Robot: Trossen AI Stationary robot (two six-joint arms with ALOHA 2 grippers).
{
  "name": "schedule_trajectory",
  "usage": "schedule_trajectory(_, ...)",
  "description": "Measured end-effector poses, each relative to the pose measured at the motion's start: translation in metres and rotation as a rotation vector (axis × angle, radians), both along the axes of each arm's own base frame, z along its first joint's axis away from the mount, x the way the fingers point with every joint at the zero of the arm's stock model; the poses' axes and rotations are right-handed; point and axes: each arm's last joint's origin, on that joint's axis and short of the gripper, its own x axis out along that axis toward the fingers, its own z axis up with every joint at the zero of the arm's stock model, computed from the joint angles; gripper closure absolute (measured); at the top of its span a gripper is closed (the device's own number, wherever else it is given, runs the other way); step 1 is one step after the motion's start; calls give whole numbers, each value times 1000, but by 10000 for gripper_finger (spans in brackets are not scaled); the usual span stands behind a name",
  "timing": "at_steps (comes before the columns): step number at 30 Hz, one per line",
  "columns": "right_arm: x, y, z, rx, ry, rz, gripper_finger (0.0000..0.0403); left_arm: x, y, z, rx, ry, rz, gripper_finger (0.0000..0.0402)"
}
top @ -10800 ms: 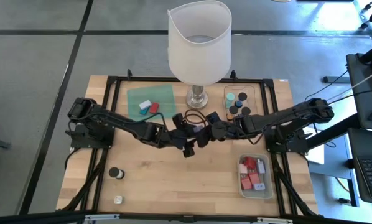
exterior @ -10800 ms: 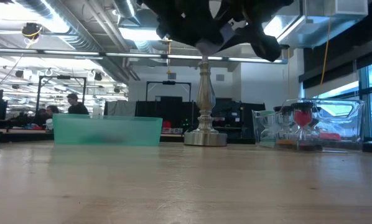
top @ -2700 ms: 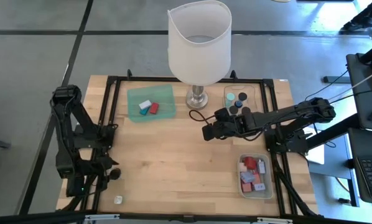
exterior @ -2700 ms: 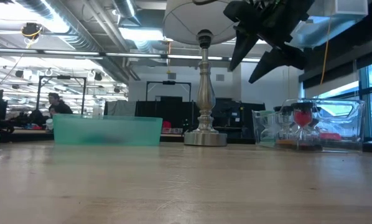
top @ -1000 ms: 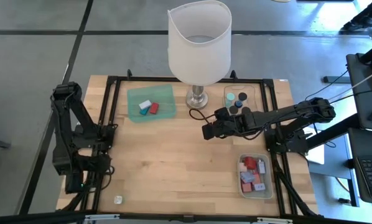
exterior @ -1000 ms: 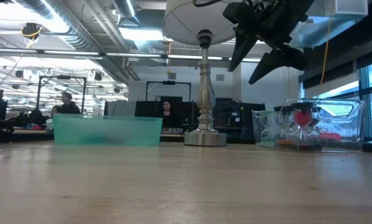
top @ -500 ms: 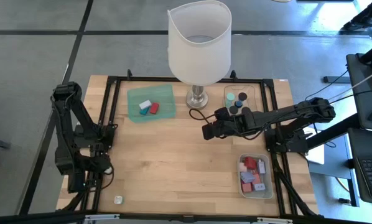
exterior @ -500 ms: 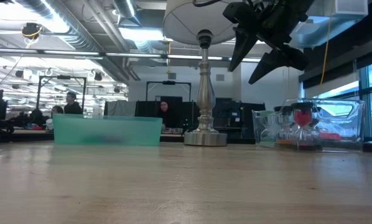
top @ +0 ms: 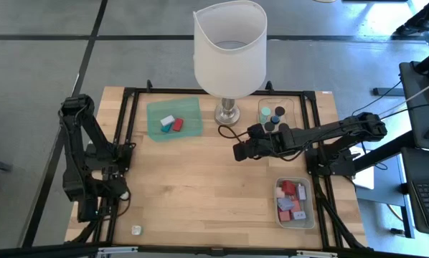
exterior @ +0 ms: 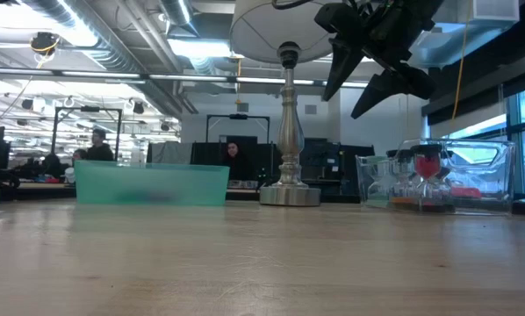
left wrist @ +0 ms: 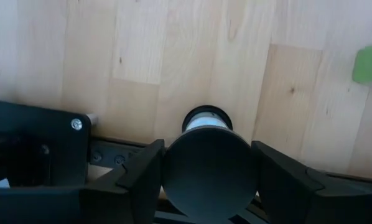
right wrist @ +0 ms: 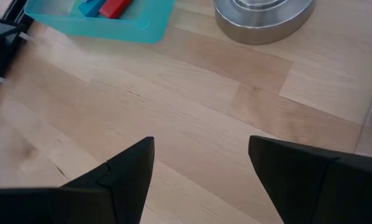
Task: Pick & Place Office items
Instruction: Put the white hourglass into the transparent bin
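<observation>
Dark-capped cylinder sits between left gripper's fingers, touching both

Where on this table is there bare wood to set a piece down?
Widest bare patch: the wood in front of the teal tray and lamp base, running to the table's front edge, with one small white piece at front left. Crowded: the back row and the front-right tray. The right gripper hovers mid-table.
</observation>
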Motion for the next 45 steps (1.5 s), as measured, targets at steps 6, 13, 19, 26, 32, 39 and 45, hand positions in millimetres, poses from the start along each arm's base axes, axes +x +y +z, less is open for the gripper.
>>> schedule_trajectory(6, 0, 0, 0, -1, 0, 2, 137, 7, 3, 13, 6, -114, 123, 193)
schedule_trajectory(13, 15, 3, 12, 37, -204, 7, 137, 27, 21, 57, 120, -481, 225, 193)
schedule_trajectory(19, 38, 12, 45, -13, -567, 196, 137, 53, 32, 82, 285, -729, 200, 193)
schedule_trajectory(26, 44, 16, 74, -46, -846, 335, 137, 88, 46, 100, 487, -935, 275, 193)
schedule_trajectory(32, 45, 18, 81, -20, -914, 463, 137, 113, 53, 116, 604, -983, 317, 193)
schedule_trajectory(39, 45, 15, 86, -55, -960, 466, 137, 137, 54, 136, 678, -984, 291, 193)
schedule_trajectory(45, 47, 2, 86, -96, -954, 376, 138, 151, 54, 148, 714, -996, 265, 193)
